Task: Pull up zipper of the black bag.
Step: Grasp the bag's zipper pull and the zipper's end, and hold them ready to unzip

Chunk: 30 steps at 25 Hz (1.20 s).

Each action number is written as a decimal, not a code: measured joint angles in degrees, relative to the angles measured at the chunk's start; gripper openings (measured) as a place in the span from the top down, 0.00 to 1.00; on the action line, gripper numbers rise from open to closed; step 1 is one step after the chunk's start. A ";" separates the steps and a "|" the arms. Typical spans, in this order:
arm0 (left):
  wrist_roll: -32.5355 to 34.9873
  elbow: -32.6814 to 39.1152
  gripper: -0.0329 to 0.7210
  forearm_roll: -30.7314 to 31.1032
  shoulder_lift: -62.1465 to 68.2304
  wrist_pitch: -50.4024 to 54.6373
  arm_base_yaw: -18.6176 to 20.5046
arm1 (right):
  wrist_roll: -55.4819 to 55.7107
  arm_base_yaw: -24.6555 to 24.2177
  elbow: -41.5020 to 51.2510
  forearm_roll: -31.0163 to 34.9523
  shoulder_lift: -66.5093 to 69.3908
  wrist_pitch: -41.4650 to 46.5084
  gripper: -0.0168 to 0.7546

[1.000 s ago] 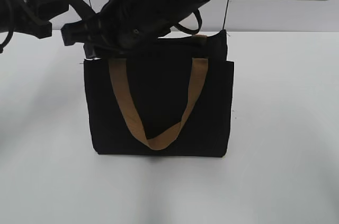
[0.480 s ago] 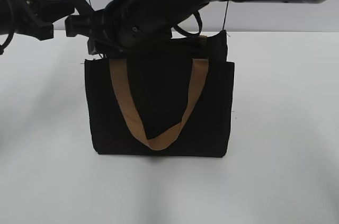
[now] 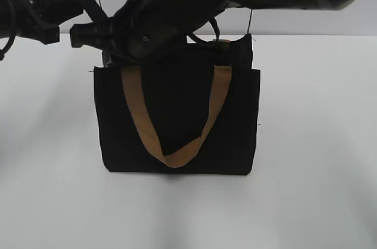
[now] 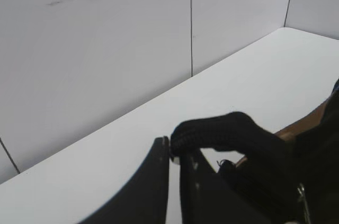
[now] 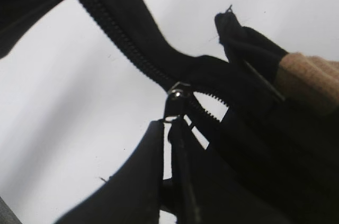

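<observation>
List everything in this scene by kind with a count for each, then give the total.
Black bag: 1
Tan strap handles, one across the front and one at the back top edge: 2
Zipper pull tab: 1
Grippers, left and right: 2
White table: 1
Total: 7

- Even, diffuse, bright light; the white matte tabletop (image 3: 306,143) shows no glare.
- Soft faint shadow under the boxy black fabric bag (image 3: 177,119), its detail lost in darkness.
- Wrist views blur close up.
</observation>
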 joint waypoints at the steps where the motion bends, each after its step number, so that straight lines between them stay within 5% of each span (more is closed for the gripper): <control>1: -0.16 0.00 0.93 0.05 0.00 -0.45 0.00 | 0.00 0.00 0.00 0.00 0.22 0.00 0.93; 12: -2.45 0.00 0.93 1.44 0.00 -1.22 0.00 | 0.05 0.00 -2.62 -1.40 0.60 4.31 1.00; 18: -2.51 0.00 0.93 1.57 0.00 -1.22 0.00 | 0.10 0.00 -3.31 -1.45 0.60 5.85 0.68; 22: -2.56 0.00 0.93 1.62 0.00 -1.27 0.00 | 1.16 0.00 -3.42 -1.06 0.81 5.72 0.61; 27: -3.50 0.00 0.93 1.62 0.00 -3.08 0.00 | 4.74 0.00 -3.74 -1.06 2.23 4.13 0.62; 30: -4.07 0.00 0.93 1.84 0.00 -3.41 0.00 | 7.68 0.00 -3.74 -1.12 2.89 2.94 0.74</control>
